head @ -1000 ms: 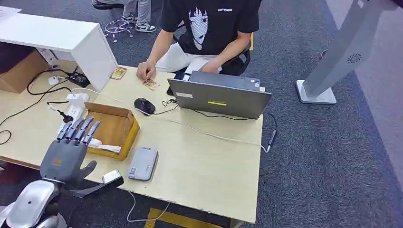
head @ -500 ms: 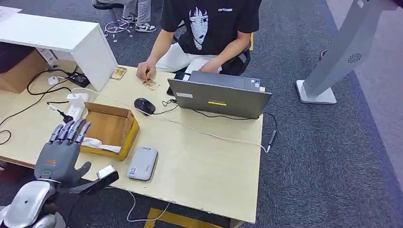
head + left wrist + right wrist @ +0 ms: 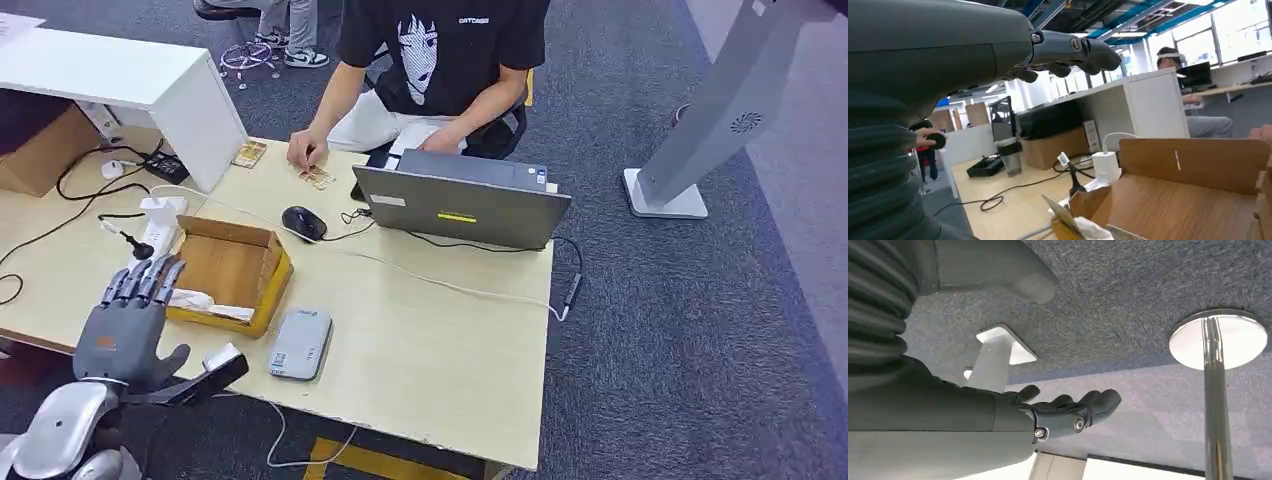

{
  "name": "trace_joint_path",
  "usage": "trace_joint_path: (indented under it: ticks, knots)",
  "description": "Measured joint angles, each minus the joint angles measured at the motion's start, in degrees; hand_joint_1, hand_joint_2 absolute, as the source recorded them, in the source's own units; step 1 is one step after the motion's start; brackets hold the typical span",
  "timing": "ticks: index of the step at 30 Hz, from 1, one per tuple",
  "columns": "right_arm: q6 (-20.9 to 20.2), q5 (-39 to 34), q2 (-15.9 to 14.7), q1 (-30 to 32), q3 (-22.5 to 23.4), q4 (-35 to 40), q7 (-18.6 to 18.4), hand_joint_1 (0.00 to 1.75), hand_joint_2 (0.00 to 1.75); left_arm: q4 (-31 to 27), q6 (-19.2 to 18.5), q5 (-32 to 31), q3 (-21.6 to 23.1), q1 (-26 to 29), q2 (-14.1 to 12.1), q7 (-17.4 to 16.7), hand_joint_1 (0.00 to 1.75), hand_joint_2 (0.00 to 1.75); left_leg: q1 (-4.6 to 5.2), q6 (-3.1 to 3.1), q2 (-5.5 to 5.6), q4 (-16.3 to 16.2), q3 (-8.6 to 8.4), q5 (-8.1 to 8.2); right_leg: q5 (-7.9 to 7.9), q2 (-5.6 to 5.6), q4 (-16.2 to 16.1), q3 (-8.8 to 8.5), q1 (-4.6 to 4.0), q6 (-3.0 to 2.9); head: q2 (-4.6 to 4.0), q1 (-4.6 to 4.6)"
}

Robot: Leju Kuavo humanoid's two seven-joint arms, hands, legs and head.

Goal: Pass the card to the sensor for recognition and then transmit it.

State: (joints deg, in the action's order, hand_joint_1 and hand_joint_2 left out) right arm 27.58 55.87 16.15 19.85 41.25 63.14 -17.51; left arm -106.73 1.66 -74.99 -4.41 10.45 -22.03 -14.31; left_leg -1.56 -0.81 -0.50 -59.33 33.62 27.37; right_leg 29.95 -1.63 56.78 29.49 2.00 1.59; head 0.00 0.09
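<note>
The left hand (image 3: 125, 325) hovers at the near edge of the tabletop (image 3: 420, 340), fingers straight and spread, holding nothing, just beside the cardboard box (image 3: 232, 272). The grey card reader (image 3: 300, 343) lies right of the box. The right hand (image 3: 1068, 407) hangs over carpet, fingers apart and empty.

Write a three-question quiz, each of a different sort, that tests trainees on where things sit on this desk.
1. True or false: the cardboard box sits between the left hand and the mouse.
2. What lies on the table just right of the box? A) grey card reader B) mug C) phone
3. Fill in: the laptop lid faces away from the ____.

Key: 1 true; 2 A, the grey card reader; 3 seated person.
</note>
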Motion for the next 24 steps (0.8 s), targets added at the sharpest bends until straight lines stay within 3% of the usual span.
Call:
trace_joint_path:
  ticks: [24]
  knots:
    - [0.0,5.16,0.0,-0.72,0.57,0.02,2.34,0.0,1.75,11.5,-2.67,-5.05,0.22,-7.74,1.8,-1.62,0.0,1.75,0.0,0.0,-0.02,-0.01,-0.01,-0.02,-0.01,0.02,0.0,0.04,0.0,0.0,0.0,0.0]
